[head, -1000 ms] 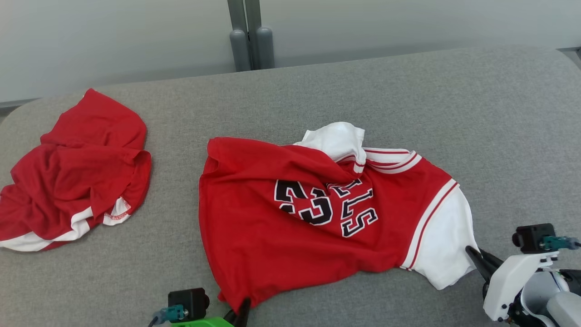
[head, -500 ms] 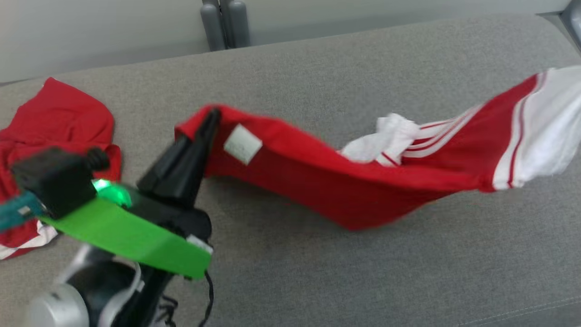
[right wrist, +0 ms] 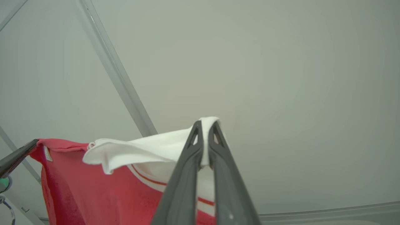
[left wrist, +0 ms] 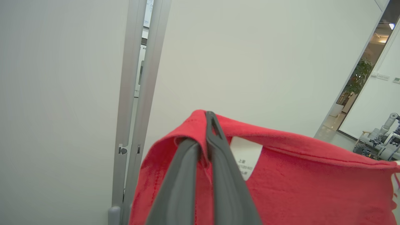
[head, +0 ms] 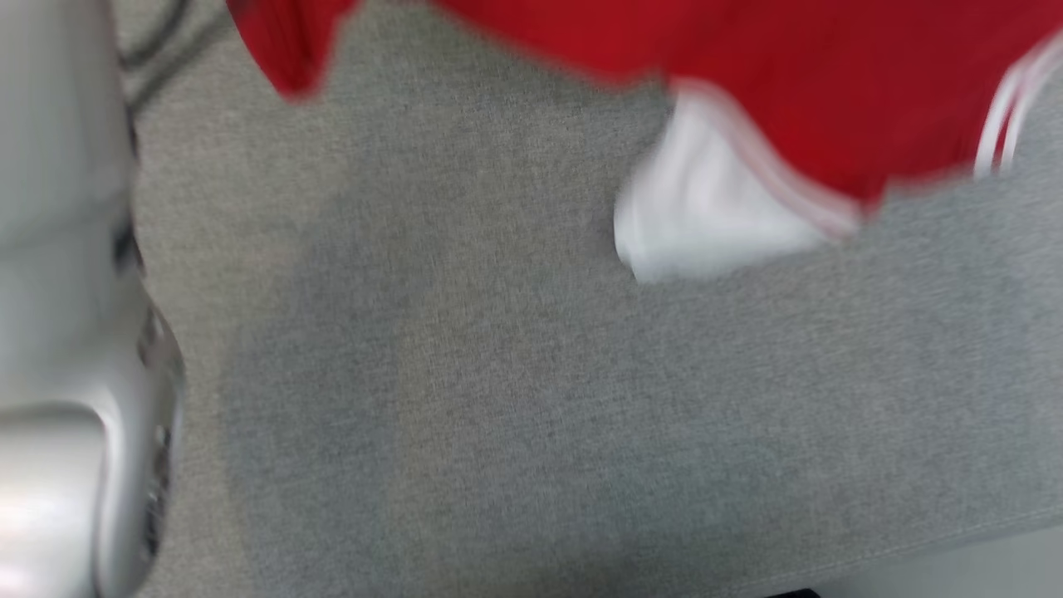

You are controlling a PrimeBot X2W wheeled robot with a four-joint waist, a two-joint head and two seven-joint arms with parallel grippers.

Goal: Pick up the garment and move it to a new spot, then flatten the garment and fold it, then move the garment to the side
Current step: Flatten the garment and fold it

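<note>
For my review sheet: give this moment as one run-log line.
left gripper: shut on jersey edge | right gripper: shut on white sleeve | jersey: hanging between both, above grey surface

The garment [head: 747, 50] is hanging above the padded surface [head: 498, 399]; it is stretching between the left gripper [left wrist: 203, 131] and the right gripper [right wrist: 206, 125] (each clamping an upper edge).

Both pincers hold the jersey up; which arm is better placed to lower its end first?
Right, probably: the right pincer grips the jersey by a white sleeve, and white sleeve cloth hangs lowest over the grey surface. The left pincer clamps red hem.
</note>
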